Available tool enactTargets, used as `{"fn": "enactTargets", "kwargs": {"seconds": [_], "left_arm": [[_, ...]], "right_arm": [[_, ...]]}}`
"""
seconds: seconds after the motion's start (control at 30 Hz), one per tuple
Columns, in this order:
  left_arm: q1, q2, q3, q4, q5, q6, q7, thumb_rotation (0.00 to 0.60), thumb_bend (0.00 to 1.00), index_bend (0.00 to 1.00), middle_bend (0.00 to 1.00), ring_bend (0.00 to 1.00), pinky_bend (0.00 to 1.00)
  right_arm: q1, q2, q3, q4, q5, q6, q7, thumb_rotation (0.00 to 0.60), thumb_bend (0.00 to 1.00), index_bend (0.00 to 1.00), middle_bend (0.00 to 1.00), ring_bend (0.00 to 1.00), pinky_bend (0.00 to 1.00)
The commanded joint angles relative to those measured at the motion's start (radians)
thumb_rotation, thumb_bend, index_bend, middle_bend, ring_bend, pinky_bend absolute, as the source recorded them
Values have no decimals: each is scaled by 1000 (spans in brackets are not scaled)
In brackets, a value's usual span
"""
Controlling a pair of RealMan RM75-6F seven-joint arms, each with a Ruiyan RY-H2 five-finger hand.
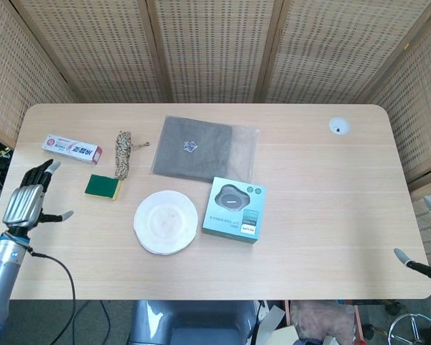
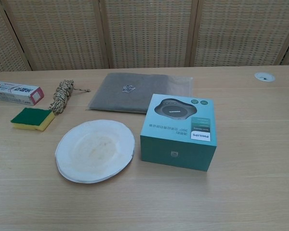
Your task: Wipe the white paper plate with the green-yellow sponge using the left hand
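The white paper plate (image 1: 166, 222) (image 2: 95, 150) lies flat on the table, left of centre. The green-yellow sponge (image 1: 103, 187) (image 2: 33, 119) lies green side up on the table, left of the plate and apart from it. My left hand (image 1: 30, 202) is at the table's left edge in the head view, well left of the sponge, fingers spread and holding nothing. The chest view does not show it. At the head view's right edge, part of my right hand shows, the thumb reaching over the table's right side.
A teal boxed speaker (image 1: 234, 209) (image 2: 179, 130) stands right of the plate. Behind it lies a grey cloth in a clear bag (image 1: 205, 149) (image 2: 139, 91). A twine bundle (image 1: 122, 152) (image 2: 61, 95) and a toothpaste box (image 1: 72, 149) (image 2: 15, 92) lie behind the sponge.
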Motion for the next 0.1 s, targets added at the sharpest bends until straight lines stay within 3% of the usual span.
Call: {"fn": "enactTargets", "kwargs": {"seconds": [0.03,0.1], "left_arm": [[113,66,41,-145,-15,194,213,600,0,0,0,0,0],[137,69,49,-195,-23,243,289,600,0,0,0,0,0]], "right_arm": [[-3,1,-2,-1,-6,7,2,600,0,0,0,0,0],[-5,2,-3,-2,-10,11,3,600,0,0,0,0,0]]}}
